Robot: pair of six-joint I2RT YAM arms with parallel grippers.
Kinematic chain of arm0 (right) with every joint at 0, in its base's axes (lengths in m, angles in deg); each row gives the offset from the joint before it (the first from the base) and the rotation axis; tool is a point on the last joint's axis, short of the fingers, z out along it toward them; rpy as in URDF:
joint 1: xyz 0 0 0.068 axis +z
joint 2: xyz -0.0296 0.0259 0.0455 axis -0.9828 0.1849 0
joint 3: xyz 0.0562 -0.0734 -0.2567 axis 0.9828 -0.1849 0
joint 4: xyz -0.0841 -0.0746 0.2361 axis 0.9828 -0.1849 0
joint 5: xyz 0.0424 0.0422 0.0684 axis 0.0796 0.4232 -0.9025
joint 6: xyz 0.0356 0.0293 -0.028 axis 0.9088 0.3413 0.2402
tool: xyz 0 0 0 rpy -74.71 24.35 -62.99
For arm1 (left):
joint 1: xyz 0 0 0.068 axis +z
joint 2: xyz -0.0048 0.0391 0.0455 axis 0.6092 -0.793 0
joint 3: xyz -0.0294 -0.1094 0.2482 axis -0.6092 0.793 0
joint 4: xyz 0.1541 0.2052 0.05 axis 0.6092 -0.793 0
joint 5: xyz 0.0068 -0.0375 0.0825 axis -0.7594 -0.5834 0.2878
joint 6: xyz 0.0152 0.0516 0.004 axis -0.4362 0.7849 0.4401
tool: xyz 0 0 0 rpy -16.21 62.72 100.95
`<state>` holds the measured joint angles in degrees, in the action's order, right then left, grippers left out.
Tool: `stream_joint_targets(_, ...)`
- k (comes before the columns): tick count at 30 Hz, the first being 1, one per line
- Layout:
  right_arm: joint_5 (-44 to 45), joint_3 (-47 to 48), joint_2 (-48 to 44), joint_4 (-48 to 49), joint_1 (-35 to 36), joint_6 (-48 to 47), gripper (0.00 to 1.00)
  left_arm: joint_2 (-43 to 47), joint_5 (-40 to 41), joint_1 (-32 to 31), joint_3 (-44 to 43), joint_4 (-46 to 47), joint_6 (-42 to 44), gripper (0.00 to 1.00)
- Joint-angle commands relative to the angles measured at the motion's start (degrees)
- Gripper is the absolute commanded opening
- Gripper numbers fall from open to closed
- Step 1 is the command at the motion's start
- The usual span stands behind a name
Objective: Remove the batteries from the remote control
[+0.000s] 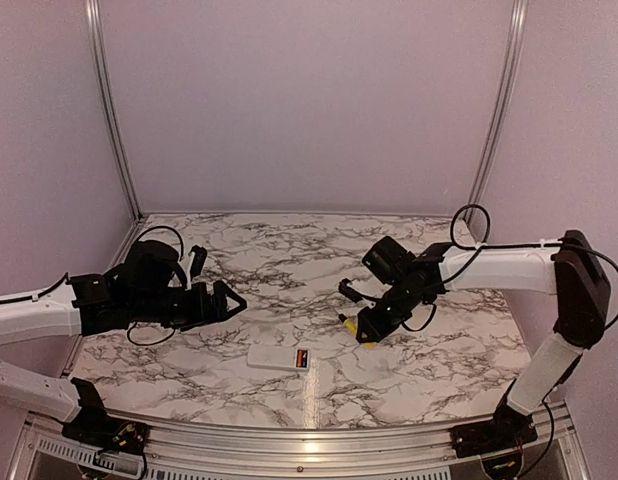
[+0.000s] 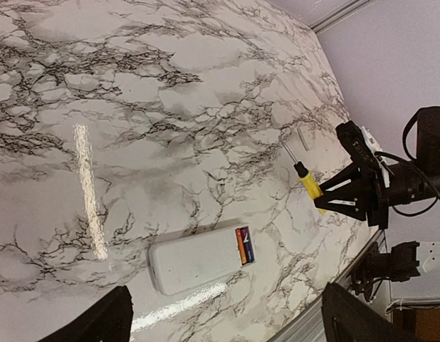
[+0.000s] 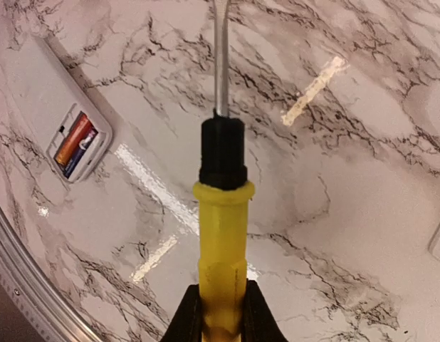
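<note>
Right wrist view shows the right gripper (image 3: 220, 317) clamped on the yellow handle of a screwdriver (image 3: 221, 214), its shaft pointing forward, a hold that suits prying. The remote (image 3: 42, 100) lies flat on the table (image 1: 289, 250) near its front edge. Its bay is uncovered with the batteries (image 3: 72, 141) inside, so neither is out yet. The left gripper (image 1: 227, 300) hovers near the remote, jaws wide apart, likely ready to steady it.

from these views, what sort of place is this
Likely a robot lab test cell: marble-patterned tabletop, plain lilac walls on aluminium posts, a left arm and right arm mounted at its near edge.
</note>
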<state>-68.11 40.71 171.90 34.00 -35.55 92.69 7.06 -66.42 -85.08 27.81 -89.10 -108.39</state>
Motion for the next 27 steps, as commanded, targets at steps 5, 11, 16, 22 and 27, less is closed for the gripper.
stream_joint_targets(5, -10.6, 6.7, -8.2, -0.4, 2.1, -4.0, 0.00, 1.1, -14.5, 1.5, -2.1, 8.1, 1.1, 0.90)
stream_joint_targets(11, -9.0, 11.3, -8.8, -2.5, 6.6, -5.3, 0.00, -6.4, -22.3, 1.5, -8.6, 11.7, 0.5, 0.81)
stream_joint_targets(16, -5.8, 14.1, -8.5, -2.4, 10.6, -5.1, 0.00, -12.2, -26.6, 1.6, -12.4, 15.0, -1.2, 0.73)
stream_joint_targets(22, -3.2, 15.9, -8.4, -2.1, 13.5, -4.9, 0.00, -15.5, -29.2, 1.6, -15.0, 15.6, -2.5, 0.64)
stream_joint_targets(27, -1.8, 16.4, -8.3, -2.5, 14.4, -5.3, 0.00, -17.0, -29.5, 1.6, -15.7, 14.8, -1.9, 0.52)
